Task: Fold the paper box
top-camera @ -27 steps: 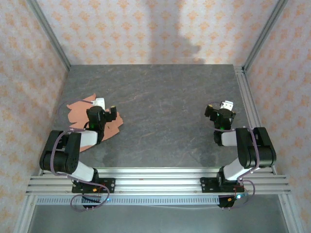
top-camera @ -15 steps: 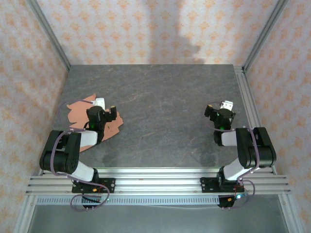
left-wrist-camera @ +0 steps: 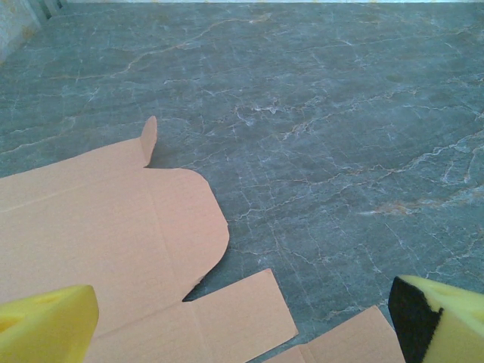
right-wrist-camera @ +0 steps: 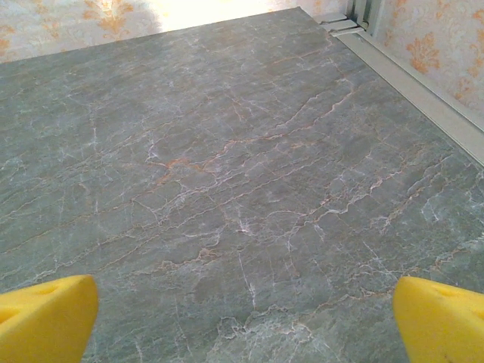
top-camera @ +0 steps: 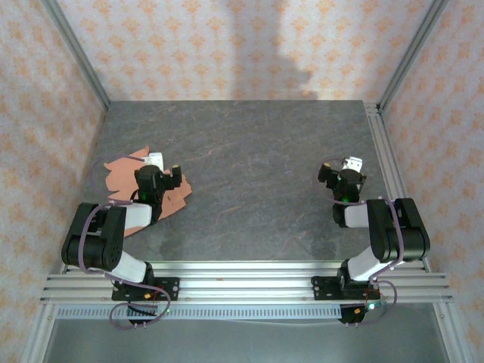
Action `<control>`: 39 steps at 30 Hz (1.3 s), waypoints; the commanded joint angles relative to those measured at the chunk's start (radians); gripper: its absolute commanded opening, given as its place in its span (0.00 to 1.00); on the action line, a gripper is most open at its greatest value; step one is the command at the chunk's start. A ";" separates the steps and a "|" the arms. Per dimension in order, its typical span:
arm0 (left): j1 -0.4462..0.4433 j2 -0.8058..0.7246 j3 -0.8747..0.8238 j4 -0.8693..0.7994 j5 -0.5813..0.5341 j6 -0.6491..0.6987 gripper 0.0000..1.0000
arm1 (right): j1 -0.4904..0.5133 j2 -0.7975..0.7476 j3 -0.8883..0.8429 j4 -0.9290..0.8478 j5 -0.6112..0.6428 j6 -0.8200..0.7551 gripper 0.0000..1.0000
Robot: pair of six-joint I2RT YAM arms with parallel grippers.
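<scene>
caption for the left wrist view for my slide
Open left claw over the flat, unfolded salmon paper box on a gray marbled table

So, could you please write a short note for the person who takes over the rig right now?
Left tool: open, empty, low over the right side of the box.
Right tool: open, empty, over the bare table on the right, far from the box.
Box: a flat, unfolded sheet on the left of the table; one small tab stands up a little.
Done: no fold visible.
Left: grasp the box and make all folds.
</scene>
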 commanded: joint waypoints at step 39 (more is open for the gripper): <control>-0.022 -0.799 0.169 -1.151 0.036 -0.465 1.00 | 0.683 0.398 0.991 -0.775 -0.507 0.559 0.86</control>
